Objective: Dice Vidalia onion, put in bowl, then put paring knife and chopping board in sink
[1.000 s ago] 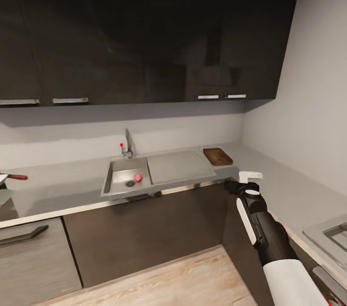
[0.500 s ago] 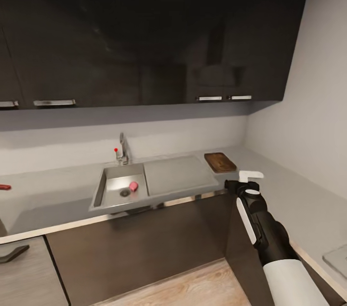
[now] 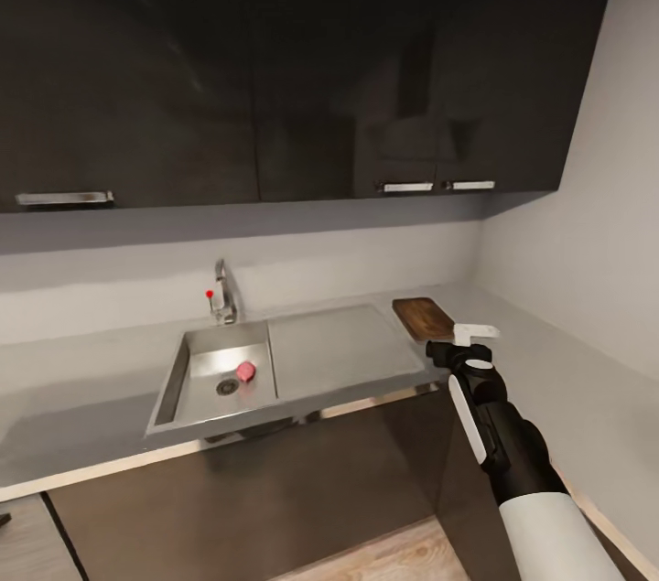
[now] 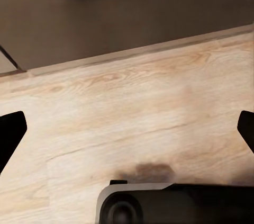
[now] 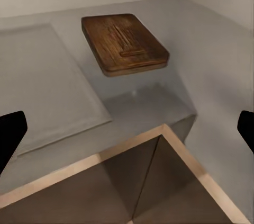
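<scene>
The Vidalia onion (image 3: 245,371) lies in the sink (image 3: 174,380), a small reddish-pink lump on the basin floor just beside the round drain (image 3: 226,387), toward the side of the basin that meets the drainboard (image 3: 343,348). The faucet (image 3: 222,293) and its small red knob (image 3: 210,295) stand at the sink's back edge, against the backsplash. Past the drainboard's far end, near the counter's back corner, the chopping board (image 3: 424,318) (image 5: 125,43) lies flat on the countertop (image 3: 82,398), apart from the drainboard.

My right pincer (image 3: 464,345) (image 5: 127,131) is held over the counter's front edge, near the chopping board and short of it; its fingers are spread wide and grip nothing. My left pincer (image 4: 127,131) is likewise spread wide and empty, pointed down at the pale wooden floor (image 4: 132,123) beside the dark lower cabinets (image 4: 127,12). Dark glossy upper cabinets (image 3: 275,59) hang above the counter.
</scene>
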`<state>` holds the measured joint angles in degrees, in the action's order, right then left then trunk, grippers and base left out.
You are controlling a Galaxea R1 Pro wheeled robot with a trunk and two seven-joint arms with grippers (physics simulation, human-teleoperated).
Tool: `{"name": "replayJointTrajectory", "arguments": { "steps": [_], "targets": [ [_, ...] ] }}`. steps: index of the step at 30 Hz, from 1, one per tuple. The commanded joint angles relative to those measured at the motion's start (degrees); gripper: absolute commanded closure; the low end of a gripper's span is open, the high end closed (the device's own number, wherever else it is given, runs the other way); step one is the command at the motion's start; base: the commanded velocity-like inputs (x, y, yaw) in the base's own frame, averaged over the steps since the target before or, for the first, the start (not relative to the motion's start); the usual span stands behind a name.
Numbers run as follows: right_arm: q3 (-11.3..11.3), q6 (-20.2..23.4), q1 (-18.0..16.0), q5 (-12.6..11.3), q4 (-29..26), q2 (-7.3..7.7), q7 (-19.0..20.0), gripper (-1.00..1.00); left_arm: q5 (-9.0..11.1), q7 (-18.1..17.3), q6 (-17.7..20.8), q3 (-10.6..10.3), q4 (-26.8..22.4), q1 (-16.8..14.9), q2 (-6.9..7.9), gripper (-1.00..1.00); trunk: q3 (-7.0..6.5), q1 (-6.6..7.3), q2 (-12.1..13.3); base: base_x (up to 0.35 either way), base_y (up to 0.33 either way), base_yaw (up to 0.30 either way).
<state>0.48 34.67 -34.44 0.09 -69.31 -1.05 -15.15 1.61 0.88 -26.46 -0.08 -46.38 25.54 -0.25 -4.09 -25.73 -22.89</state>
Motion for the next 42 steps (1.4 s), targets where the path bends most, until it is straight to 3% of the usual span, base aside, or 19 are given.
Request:
{"name": "replayJointTrajectory", "arguments": {
  "steps": [1,12,33,42],
  "targets": [
    [0.05,0.3,-0.02,0.0,-0.04,0.01,-0.23,-1.0,0.15,0.09,-0.09,-0.01,-0.04,0.04,-0.01,-1.0,0.1,-0.05,-0.03,0.316,0.0,0.0],
    [0.05,0.31,-0.02,0.0,-0.04,0.09,-0.23,-1.0,0.22,0.09,0.0,-0.01,0.12,0.03,-0.01,-1.0,1.11,-0.05,-0.03,0.281,-0.092,0.0],
    [-0.14,0.06,-0.02,0.31,0.13,0.25,-0.23,-1.0,0.19,0.09,-0.08,0.24,1.67,0.03,-0.01,-1.0,3.05,-0.05,-0.03,0.021,-0.01,0.0],
    [-0.35,-0.04,-0.02,0.42,0.2,0.26,-0.45,-1.0,0.15,-0.08,-0.18,0.25,1.81,0.03,-0.01,-1.0,3.88,-0.05,-0.03,0.224,0.096,0.0]
  ]
}}
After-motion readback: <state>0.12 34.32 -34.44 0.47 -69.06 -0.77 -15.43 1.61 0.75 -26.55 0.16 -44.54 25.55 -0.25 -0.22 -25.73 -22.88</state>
